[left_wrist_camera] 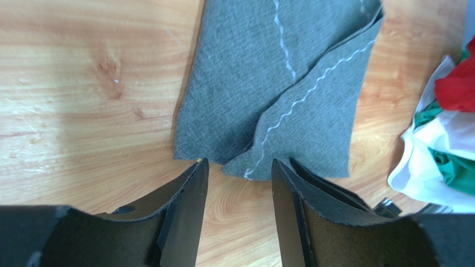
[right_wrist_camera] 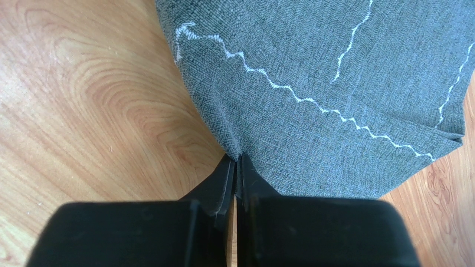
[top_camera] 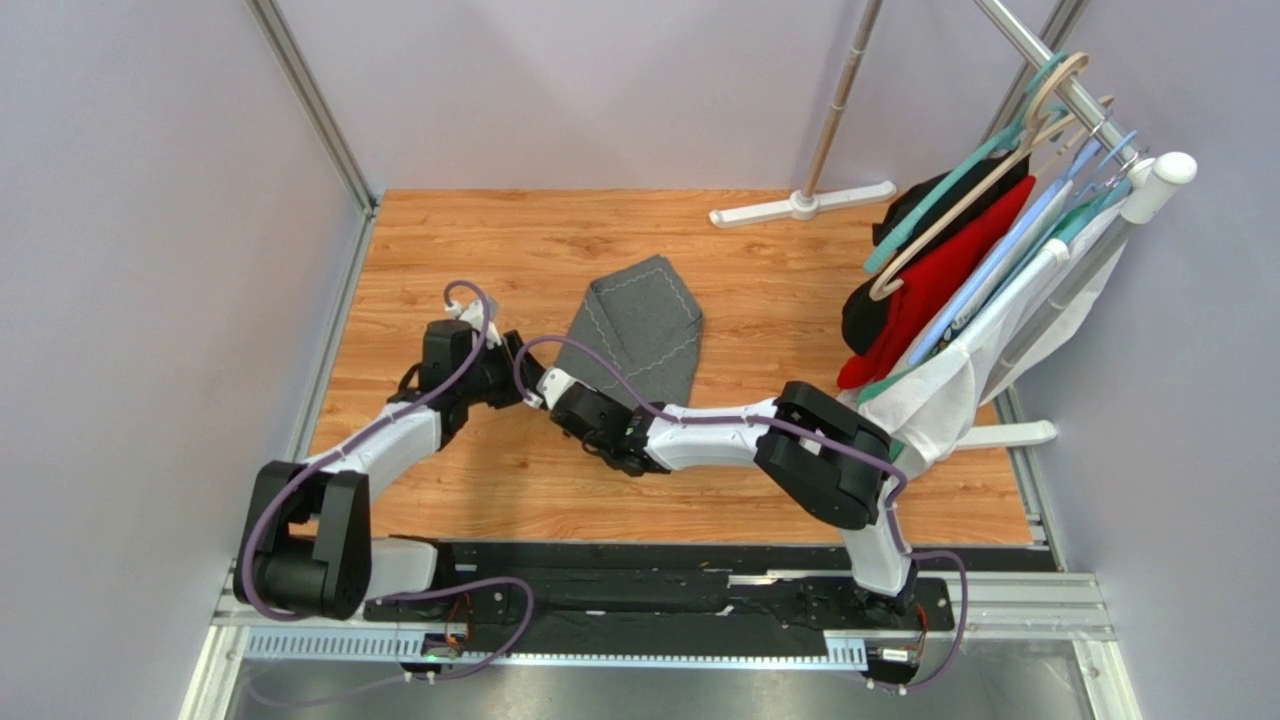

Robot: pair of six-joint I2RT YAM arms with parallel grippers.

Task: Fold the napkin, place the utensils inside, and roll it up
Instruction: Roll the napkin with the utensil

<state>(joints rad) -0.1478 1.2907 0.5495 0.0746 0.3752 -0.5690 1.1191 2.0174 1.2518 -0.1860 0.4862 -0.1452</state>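
- We see the dark grey, felt-like napkin (top_camera: 643, 323) lying on the light brown wooden table (top_camera: 436, 248), a little past the middle. It is folded over itself, so the pale zigzag stitching crosses its upper face.
- In the right wrist view, the left edge of the napkin (right_wrist_camera: 334, 83) runs slantwise down to the right gripper (right_wrist_camera: 236, 162). The jaws of this gripper are pressed together on that edge, and the cloth puckers where they pinch it.
- The left gripper (left_wrist_camera: 238, 165) has its jaws apart, low over the wood. The near corner of the upper layer of the napkin (left_wrist_camera: 267, 83) points into the gap. We cannot tell if a finger touches the cloth.
- From above, both grippers meet at the near left corner of the napkin, close to each other.
- A wide stretch of wood lies between the napkin's left edge and the table's left rim, and another beyond its far edge.
- To the right there is less room: the red and black hanging garments (top_camera: 939, 278) and a white cloth (top_camera: 939, 405) reach over the table's right side.
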